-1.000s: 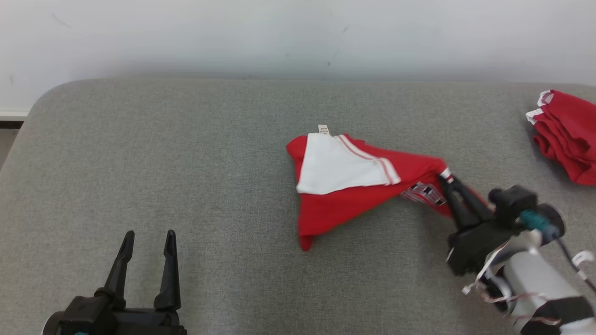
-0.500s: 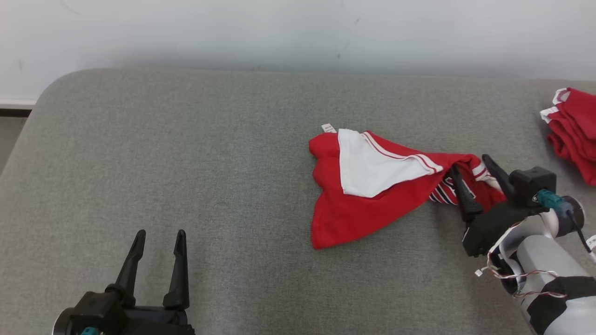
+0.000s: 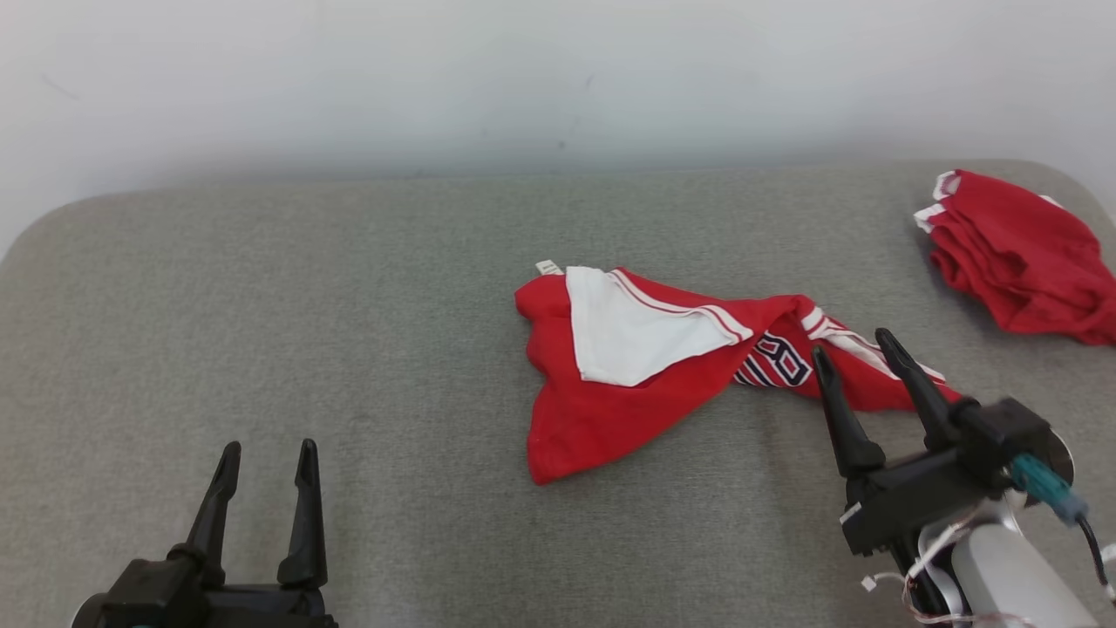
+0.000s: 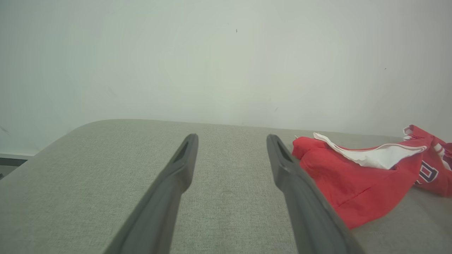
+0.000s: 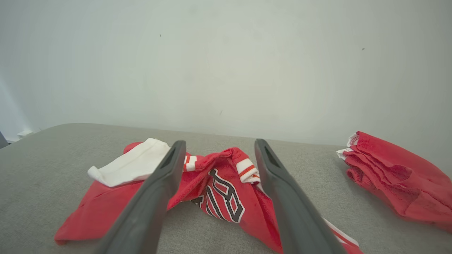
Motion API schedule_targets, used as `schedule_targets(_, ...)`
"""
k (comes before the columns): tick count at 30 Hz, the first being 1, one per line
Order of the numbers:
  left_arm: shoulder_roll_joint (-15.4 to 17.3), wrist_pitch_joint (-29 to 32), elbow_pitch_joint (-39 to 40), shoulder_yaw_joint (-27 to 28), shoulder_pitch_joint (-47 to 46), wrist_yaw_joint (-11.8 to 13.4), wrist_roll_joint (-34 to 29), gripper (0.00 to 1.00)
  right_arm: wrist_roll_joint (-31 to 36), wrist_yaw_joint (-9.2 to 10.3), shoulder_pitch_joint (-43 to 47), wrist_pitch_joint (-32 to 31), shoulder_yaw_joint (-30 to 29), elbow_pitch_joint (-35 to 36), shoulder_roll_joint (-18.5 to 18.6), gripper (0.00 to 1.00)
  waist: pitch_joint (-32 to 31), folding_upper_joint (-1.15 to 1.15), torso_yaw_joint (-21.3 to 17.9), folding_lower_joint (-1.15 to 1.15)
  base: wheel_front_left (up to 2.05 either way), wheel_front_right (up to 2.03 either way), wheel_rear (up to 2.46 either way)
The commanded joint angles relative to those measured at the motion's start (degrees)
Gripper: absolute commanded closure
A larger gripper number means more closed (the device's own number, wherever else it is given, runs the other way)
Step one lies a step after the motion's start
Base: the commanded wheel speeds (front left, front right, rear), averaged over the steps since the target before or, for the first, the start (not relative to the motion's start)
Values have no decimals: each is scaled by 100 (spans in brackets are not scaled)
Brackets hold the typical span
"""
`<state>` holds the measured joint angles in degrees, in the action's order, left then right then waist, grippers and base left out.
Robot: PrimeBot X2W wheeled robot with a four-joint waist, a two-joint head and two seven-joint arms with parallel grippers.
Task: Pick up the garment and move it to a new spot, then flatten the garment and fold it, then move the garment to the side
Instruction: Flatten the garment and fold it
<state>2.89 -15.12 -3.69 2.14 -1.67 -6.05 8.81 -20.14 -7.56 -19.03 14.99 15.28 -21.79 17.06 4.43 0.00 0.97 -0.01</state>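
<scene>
A crumpled red garment (image 3: 645, 384) with a white panel and a dark printed number lies in the middle of the grey padded table (image 3: 349, 305); it is also in the left wrist view (image 4: 356, 187) and the right wrist view (image 5: 219, 190). My right gripper (image 3: 850, 349) stands open just above the garment's right end, nothing between its fingers (image 5: 159, 183). At the lower left my left gripper (image 3: 266, 453) is open and empty, well clear of the cloth, which lies to its right.
A second red garment (image 3: 1011, 253) lies bunched at the table's far right corner, seen again in the right wrist view (image 5: 395, 180). A pale wall (image 3: 558, 78) stands behind the table. The table's left half is bare grey fabric.
My right gripper has opened, let go of the garment's right end and drawn back a little. The garment has settled on the table. The head camera has shifted.
</scene>
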Motion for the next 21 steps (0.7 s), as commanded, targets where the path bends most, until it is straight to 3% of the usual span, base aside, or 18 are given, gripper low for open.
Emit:
schedule_targets(1,0,0,23,33,82,-3,-44,0,55,17,160,22,-69,108,-55,0,-65,0,-117,1,0,0,0)
schedule_targets(11,1,0,64,84,96,-20,-97,0,636,18,1384,12,-823,1509,-593,0,-48,0,-224,1,0,0,0)
schedule_targets(21,0,0,1,-25,-71,-44,-142,0,843,18,1630,13,-935,1774,-798,0,50,0,-304,1,0,0,0)
